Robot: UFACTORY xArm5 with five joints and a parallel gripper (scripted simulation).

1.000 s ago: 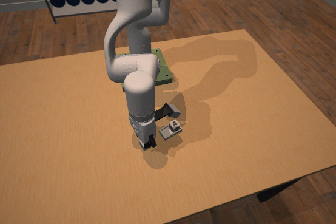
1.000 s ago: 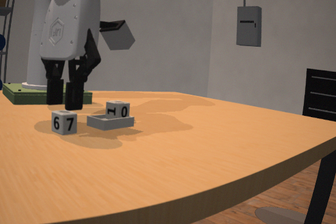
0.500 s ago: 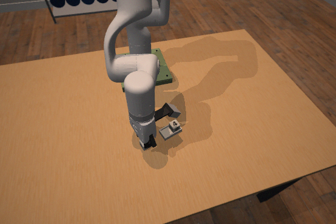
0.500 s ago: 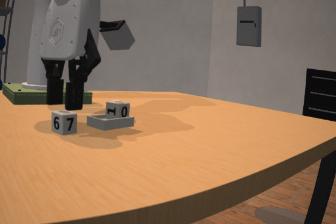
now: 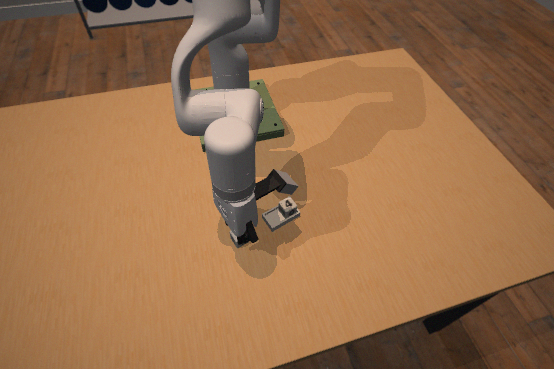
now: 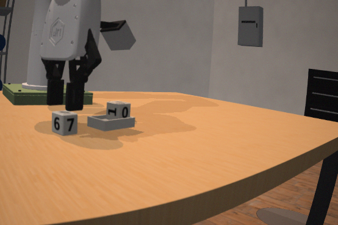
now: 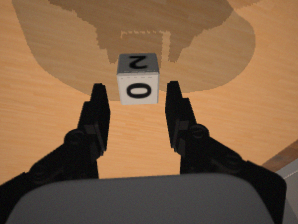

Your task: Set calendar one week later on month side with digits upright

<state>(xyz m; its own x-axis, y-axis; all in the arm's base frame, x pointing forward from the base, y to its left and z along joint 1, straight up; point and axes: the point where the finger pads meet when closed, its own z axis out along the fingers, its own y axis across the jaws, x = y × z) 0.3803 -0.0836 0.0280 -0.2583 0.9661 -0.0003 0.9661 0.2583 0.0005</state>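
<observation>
The grey tray [image 5: 273,225] [image 6: 119,124] lies on the table. One white cube [image 5: 287,207] [image 6: 118,110] stands in its right part, with a 4 on top, a sideways 1 and an upright 0 on its sides; the tray's left part is bare. The other cube [image 6: 64,123] [image 7: 138,80] stands on the table left of the tray, showing an upright 6 and 7 in the exterior view, and a 2 and a 0 in the wrist view. My gripper [image 6: 64,106] [image 7: 137,97] is open and empty above this loose cube. No month's name is readable.
The green base plate [image 5: 272,125] [image 6: 30,100] of the arm is at the back of the table [image 5: 125,278] [image 6: 183,160]. A grey block on a black bracket [image 5: 287,183] [image 6: 118,36] sticks out from the wrist, high behind the tray.
</observation>
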